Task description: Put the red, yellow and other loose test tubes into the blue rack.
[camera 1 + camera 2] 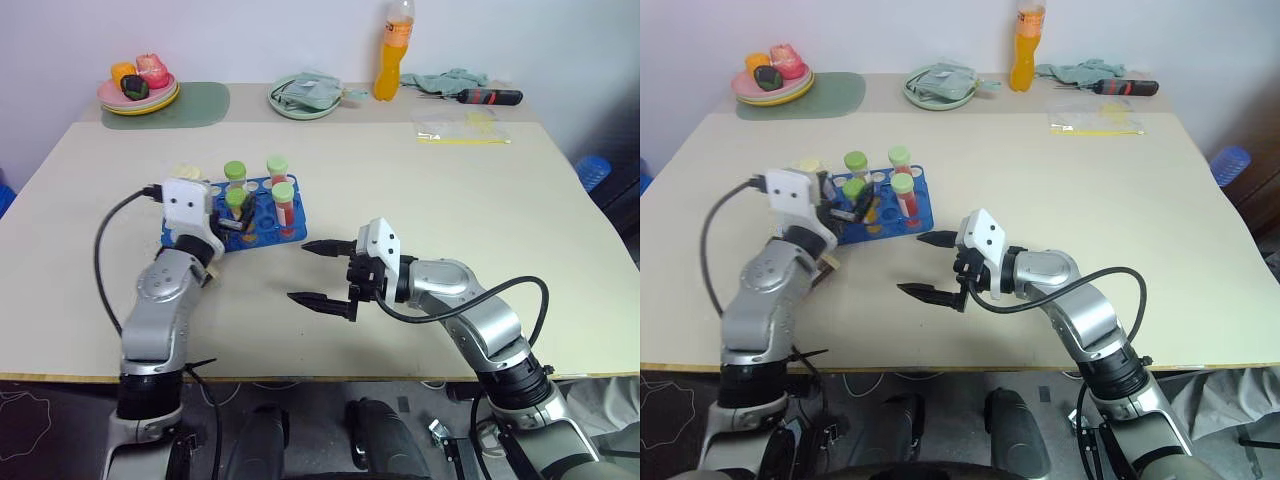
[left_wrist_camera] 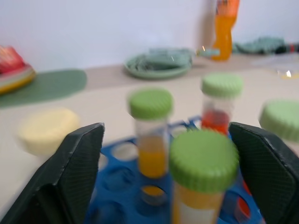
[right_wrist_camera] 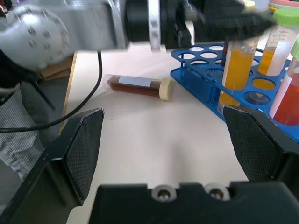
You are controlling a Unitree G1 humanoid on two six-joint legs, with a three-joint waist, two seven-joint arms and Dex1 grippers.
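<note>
Rack (image 1: 262,215) sits left of table (image 1: 420,200) centre with four green-capped tubes (image 1: 283,200) standing in it. Left gripper (image 2: 173,154) gapes wide around the nearest, gripping nothing. Brown tube (image 3: 139,87) lies loose near the table's front edge. Right gripper (image 1: 318,272) wide open, empty, over bare tabletop.
</note>
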